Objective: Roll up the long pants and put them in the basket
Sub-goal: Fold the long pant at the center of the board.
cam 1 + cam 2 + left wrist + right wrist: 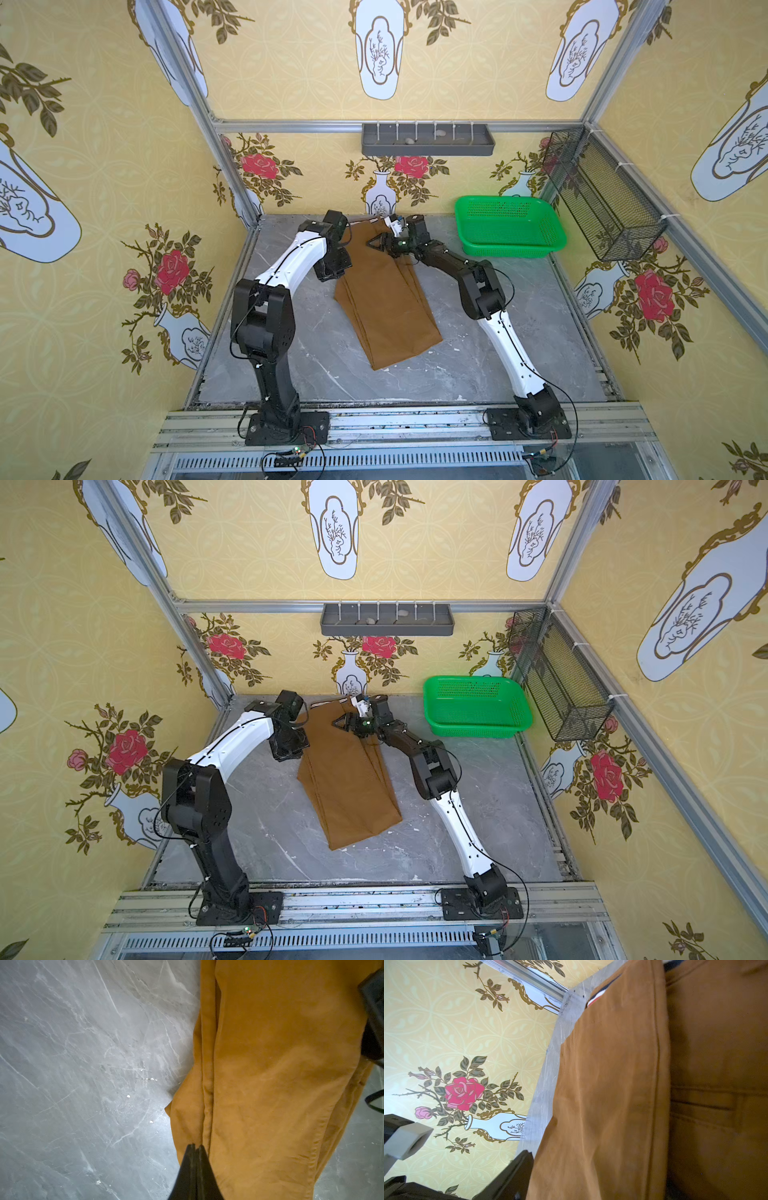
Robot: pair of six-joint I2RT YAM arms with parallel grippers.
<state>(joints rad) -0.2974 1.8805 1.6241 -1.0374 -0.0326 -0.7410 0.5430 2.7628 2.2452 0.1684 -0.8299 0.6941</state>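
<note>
Now | pants point(386, 299): soft, light, floppy, folded lengthwise; likely best gripped at both corners of one end | left pincer point(195, 1148): closed at pants edge | right pincer point(376, 243): wide

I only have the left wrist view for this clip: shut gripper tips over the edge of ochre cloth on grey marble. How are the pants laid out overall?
Observer: In both top views the ochre-brown long pants lie flat on the grey marble table. The legs are folded one on the other, the waist is at the far edge, and nothing is rolled yet.
Operator: Where is the other arm working?
Observer: The right gripper is over the waist end of the pants. It is wide open.
Operator: Anything else on the table?
Observer: A green perforated plastic basket stands in the far right corner, apart from the pants.
</note>
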